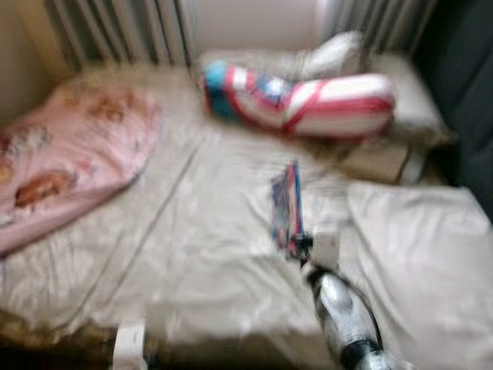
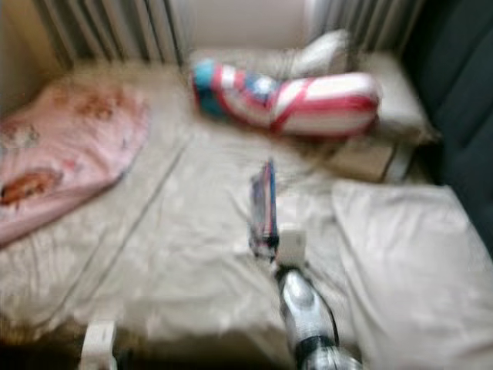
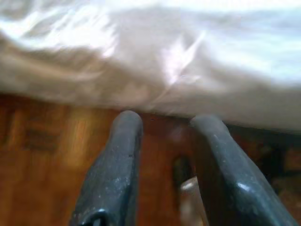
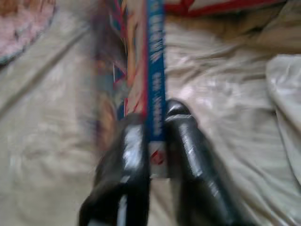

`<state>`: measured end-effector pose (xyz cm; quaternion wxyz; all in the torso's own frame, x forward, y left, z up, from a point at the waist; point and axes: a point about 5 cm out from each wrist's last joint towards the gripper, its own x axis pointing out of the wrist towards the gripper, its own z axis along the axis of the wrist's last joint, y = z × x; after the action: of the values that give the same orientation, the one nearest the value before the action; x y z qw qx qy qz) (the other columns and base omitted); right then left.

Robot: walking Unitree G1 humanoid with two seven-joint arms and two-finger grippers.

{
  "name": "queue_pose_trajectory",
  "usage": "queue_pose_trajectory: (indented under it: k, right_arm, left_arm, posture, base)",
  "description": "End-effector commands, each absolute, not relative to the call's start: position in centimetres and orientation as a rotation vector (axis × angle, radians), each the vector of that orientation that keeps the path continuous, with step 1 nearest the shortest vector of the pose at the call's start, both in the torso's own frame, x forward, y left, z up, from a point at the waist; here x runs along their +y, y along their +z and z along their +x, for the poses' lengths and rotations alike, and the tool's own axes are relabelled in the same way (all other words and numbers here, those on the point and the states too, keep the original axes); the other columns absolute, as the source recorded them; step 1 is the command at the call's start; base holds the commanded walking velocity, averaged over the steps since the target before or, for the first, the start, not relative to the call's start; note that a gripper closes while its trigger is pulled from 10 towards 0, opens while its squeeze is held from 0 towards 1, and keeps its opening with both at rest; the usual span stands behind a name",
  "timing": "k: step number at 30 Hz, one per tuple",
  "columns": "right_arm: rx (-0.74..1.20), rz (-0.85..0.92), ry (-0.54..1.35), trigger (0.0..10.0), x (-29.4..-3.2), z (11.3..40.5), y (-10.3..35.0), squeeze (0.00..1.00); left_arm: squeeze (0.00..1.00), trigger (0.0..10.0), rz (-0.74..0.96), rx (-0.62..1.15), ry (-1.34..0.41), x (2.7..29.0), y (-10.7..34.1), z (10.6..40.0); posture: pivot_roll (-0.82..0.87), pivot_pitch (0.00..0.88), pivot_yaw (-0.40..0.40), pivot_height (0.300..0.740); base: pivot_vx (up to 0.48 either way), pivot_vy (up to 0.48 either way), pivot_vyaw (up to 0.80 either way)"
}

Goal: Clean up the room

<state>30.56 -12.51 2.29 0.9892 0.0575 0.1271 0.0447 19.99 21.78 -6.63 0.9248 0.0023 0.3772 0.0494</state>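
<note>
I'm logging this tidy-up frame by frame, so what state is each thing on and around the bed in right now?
Book: held on edge above the bed, clamped at its lower end.
Right gripper: shut on the book.
Left gripper: open, low beside the bed edge, holding nothing.
Pink blanket: bunched on the bed's left side.
Striped bolster: lying across the head of the bed.
Bed sheet: wrinkled.
</note>
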Motion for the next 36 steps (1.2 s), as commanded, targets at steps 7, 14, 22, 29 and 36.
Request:
queue_pose_trajectory:
  k: [7, 14, 22, 29, 36]
  right_arm:
    - [0.271, 0.131, -0.011, 10.0, -13.75, 30.77, 2.28, 0.0]
    - [0.282, 0.112, -0.02, 10.0, -13.89, 30.75, 2.17, 0.0]
    - [0.309, 0.087, -0.022, 10.0, -13.82, 30.82, 2.03, 0.0]
    - [0.318, 0.078, -0.014, 10.0, -13.67, 30.82, 1.95, 0.0]
    - [0.295, 0.091, -0.014, 10.0, -13.68, 30.8, 2.12, 0.0]
  left_arm:
    - [0.0, 10.0, -0.002, 0.811, 0.099, 21.76, -7.23, 18.91]
    - [0.0, 10.0, 0.0, 0.812, 0.097, 21.77, -7.23, 18.92]
    - [0.0, 10.0, 0.001, 0.813, 0.094, 21.81, -7.22, 18.93]
    - [0.0, 10.0, 0.002, 0.814, 0.094, 21.84, -7.23, 18.9]
    - [0.0, 10.0, 0.003, 0.816, 0.093, 21.83, -7.25, 18.87]
  posture:
    - [-0.03, 0.073, -0.031, 0.74]
    - [-0.03, 0.074, -0.031, 0.74]
    - [-0.03, 0.074, -0.029, 0.74]
    - [-0.03, 0.074, -0.029, 0.701]
    - [-0.03, 0.072, -0.029, 0.662]
  base:
    - [0.0, 0.0, 0.0]
    - [0.0, 0.0, 0.0]
    - [0.0, 0.0, 0.0]
    - [0.0, 0.0, 0.0]
    - [0.0, 0.0, 0.0]
